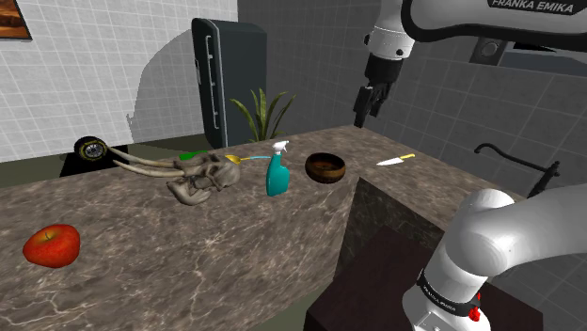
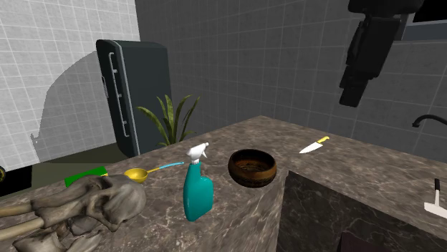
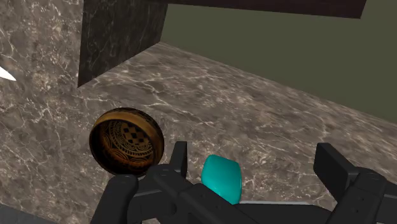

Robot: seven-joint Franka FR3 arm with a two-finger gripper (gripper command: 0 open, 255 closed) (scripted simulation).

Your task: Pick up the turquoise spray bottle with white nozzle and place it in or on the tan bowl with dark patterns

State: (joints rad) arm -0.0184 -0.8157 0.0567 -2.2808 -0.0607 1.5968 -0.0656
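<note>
Turquoise spray bottle [image 3: 222, 178] stands beneath the raised gripper [image 3: 253, 153], fingers spread apart (bottle partly masked by the black hand); round brown bowl [image 3: 126, 141], dark-patterned inside, sits nearby.

turquoise spray bottle [image 2: 197, 195] (white nozzle); brown bowl [image 3: 126, 141], dark checkered pattern.

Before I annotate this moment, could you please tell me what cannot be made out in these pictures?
1. Wrist view: the claw hides much of the spray bottle, nozzle included.
2. Wrist view: a white tip, perhaps a knife's blade, is cut off by the edge.
3. Shoulder view: the skull hides most of a green thing behind it.
4. Second exterior view: a white tool is cut off by the right edge.
</note>
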